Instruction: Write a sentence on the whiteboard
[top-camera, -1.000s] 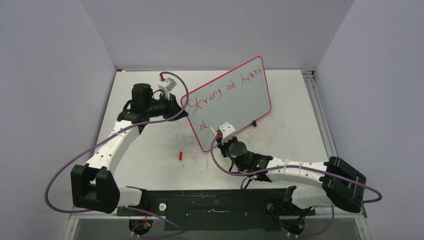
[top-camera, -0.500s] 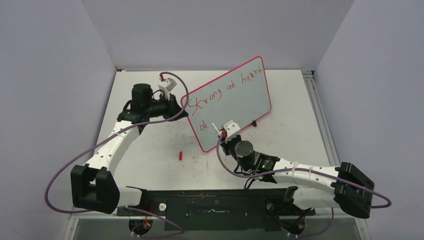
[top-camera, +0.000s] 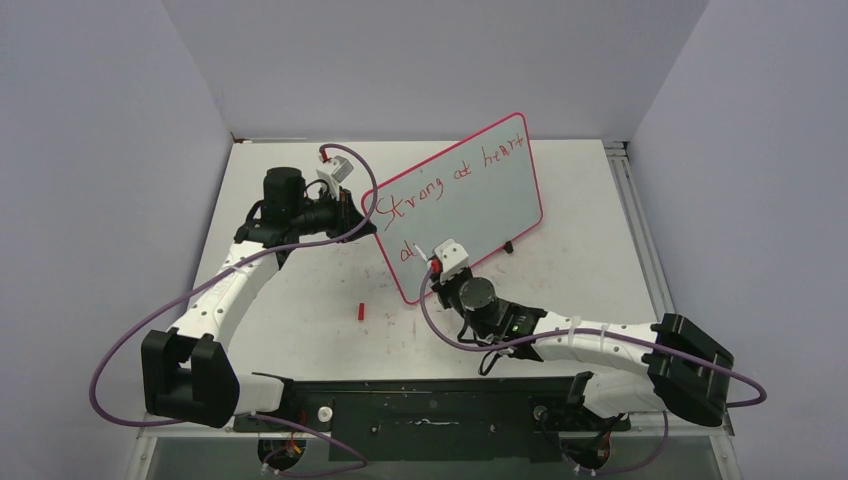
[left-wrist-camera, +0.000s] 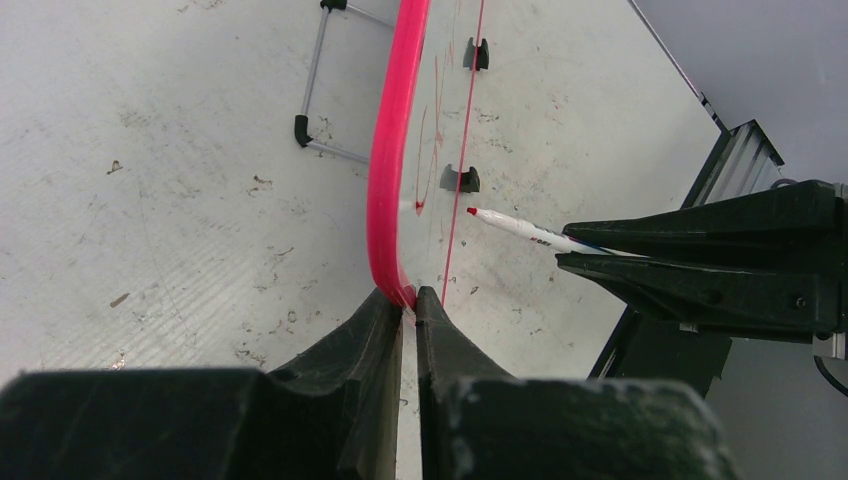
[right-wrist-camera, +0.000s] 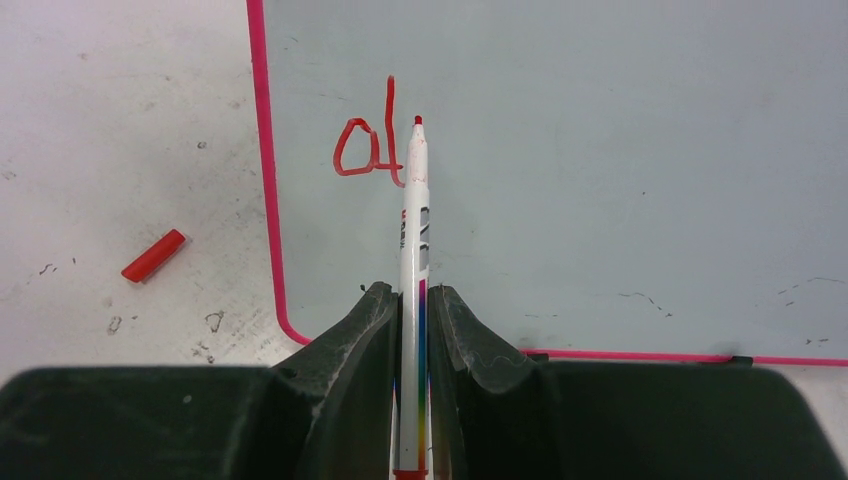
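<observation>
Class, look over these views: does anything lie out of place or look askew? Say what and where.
A small red cap, probably off the marker, lies loose on the tabletop, left of the near corner of the whiteboard. The whiteboard also stands skewed to the tabletop's edges, its rim pinched by the left gripper.

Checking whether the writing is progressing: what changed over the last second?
The right gripper, shut on the slim white red-tipped marker, swung slightly right along the large pink-rimmed whiteboard, then back left beside the red lettering. The left gripper stayed clamped on the board's rim. Board, lettering and small red cap are unmoved.
</observation>
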